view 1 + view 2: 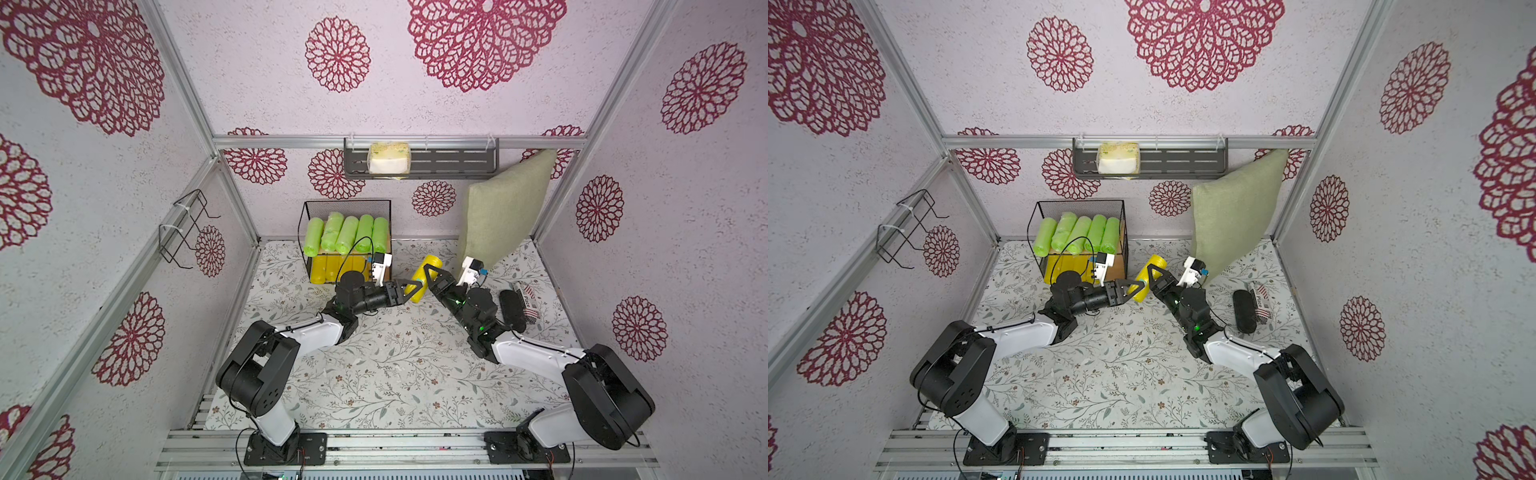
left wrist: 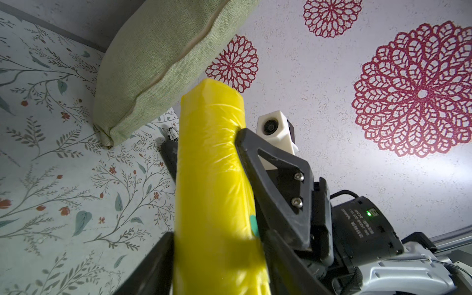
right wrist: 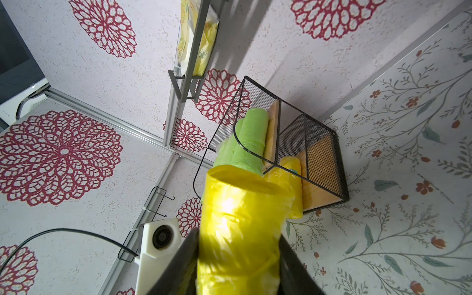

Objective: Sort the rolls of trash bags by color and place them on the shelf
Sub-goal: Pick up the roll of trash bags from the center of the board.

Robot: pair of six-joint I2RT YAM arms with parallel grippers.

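Observation:
A yellow roll [image 1: 424, 274] [image 1: 1149, 272] hangs tilted above the floor mat, right of the shelf [image 1: 347, 203]. My right gripper [image 1: 428, 277] [image 3: 238, 237] is shut on it. From the other side, my left gripper [image 1: 419, 287] [image 2: 217, 237] is closing on the same roll's lower end, with a finger at each side. On the shelf's upper board lie several lime-green rolls [image 1: 345, 235] [image 3: 251, 138] side by side. Several yellow rolls [image 1: 328, 266] [image 3: 293, 184] lie on the lower board, partly hidden behind my left arm in both top views.
A green pillow [image 1: 503, 212] leans on the back wall at the right. A black cylinder [image 1: 512, 309] and a printed pack [image 1: 528, 299] lie beside my right arm. A grey wall rack [image 1: 457, 160] holds a tissue pack [image 1: 390, 158]. A wire bracket [image 1: 185, 226] hangs on the left wall.

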